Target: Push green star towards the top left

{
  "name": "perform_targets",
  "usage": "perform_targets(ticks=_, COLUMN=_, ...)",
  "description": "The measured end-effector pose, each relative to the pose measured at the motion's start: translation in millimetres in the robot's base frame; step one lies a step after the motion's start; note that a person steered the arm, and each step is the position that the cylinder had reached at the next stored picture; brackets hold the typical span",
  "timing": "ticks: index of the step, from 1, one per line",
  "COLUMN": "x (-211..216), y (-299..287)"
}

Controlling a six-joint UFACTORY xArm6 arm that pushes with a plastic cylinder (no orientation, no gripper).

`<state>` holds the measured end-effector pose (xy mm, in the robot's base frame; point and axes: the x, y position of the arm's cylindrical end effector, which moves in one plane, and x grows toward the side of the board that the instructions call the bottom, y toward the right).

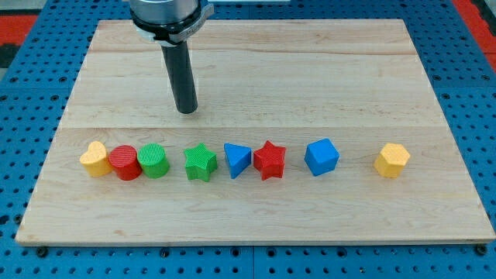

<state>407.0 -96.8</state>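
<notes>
The green star (200, 163) lies on the wooden board (310, 77) in a row of blocks across the lower half. My tip (186, 111) is above the star toward the view's top, slightly to its left, and apart from it. A green cylinder (153, 161) stands to the star's left and a blue triangle (236, 160) to its right, each with a small gap.
The row runs from the view's left: a yellow heart (94, 159), a red cylinder (124, 163), the green cylinder, the star, the blue triangle, a red star (270, 160), a blue cube (322, 156), a yellow hexagon (392, 160). The arm's body (169, 15) hangs at the top.
</notes>
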Motion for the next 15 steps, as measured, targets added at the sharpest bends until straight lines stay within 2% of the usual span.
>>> perform_targets(ticks=2, x=-1, y=2)
perform_targets(ticks=3, x=-2, y=47)
perform_targets(ticks=4, x=-37, y=162)
perform_targets(ticks=5, x=-36, y=272)
perform_targets(ticks=6, x=24, y=360)
perform_targets(ticks=7, x=101, y=392)
perform_targets(ticks=8, x=198, y=361)
perform_targets(ticks=9, x=212, y=335)
perform_targets(ticks=10, x=210, y=246)
perform_targets(ticks=11, x=198, y=127)
perform_targets(ticks=12, x=160, y=60)
perform_targets(ticks=15, x=35, y=-15)
